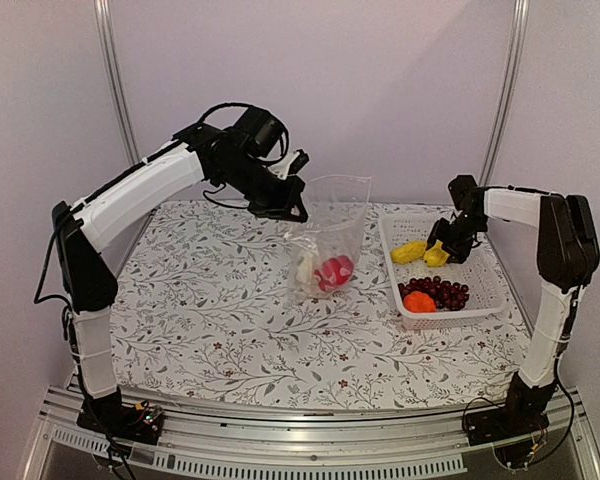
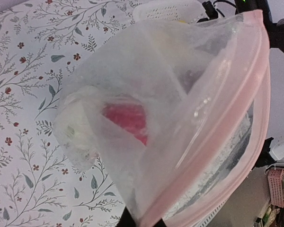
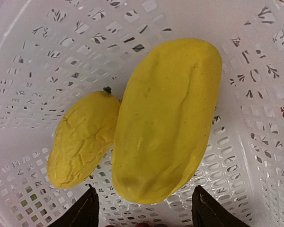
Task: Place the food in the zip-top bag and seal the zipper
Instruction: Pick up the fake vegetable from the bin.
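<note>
My left gripper (image 1: 292, 207) is shut on the rim of the clear zip-top bag (image 1: 330, 230) and holds it up, mouth open. The bag's pink zipper strip (image 2: 236, 123) shows in the left wrist view. Inside the bag lie the red piece (image 1: 335, 272) and the cream-white lumpy piece (image 1: 305, 268). My right gripper (image 1: 442, 243) is open inside the white basket (image 1: 485, 290), its fingers (image 3: 85, 210) either side of the near end of the long yellow piece (image 3: 165, 118). The smaller yellow piece (image 3: 83, 139) lies beside it. The grape bunch (image 1: 438, 291) and orange ball (image 1: 418, 302) lie in the basket.
The table carries a floral cloth (image 1: 200, 320). The basket stands at the right, close to the bag. Metal frame poles (image 1: 115, 80) rise at the back corners.
</note>
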